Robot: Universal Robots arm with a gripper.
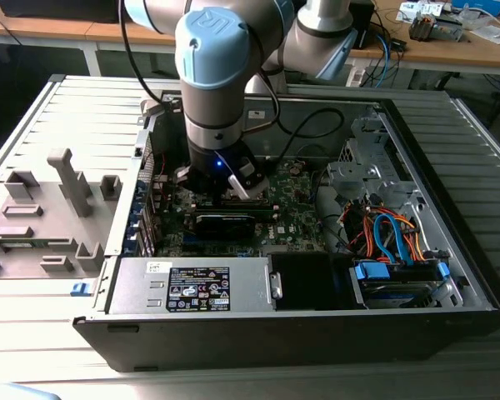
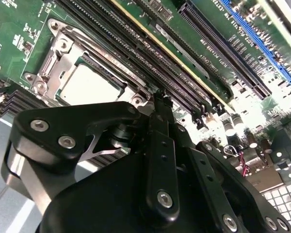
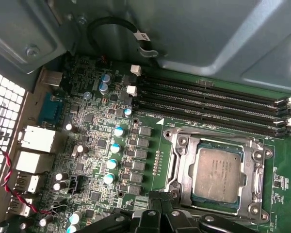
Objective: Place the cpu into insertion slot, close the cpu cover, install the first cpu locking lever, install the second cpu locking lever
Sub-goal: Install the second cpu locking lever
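I have the arm down inside the open computer case (image 1: 450, 275), over the green motherboard (image 3: 150, 131). In both wrist views the cpu (image 3: 217, 175) (image 2: 89, 86) sits flat in the insertion slot (image 3: 179, 170), its silver-grey top showing. The cpu cover (image 3: 254, 150) lies closed around it, the chip visible through its cut-out centre. The hand (image 2: 157, 104) hovers just beside the socket's edge nearest the long black memory slots (image 3: 208, 104), and its fingers look drawn together on nothing. In the exterior view the case rests on a grey slatted worktop (image 1: 33, 283).
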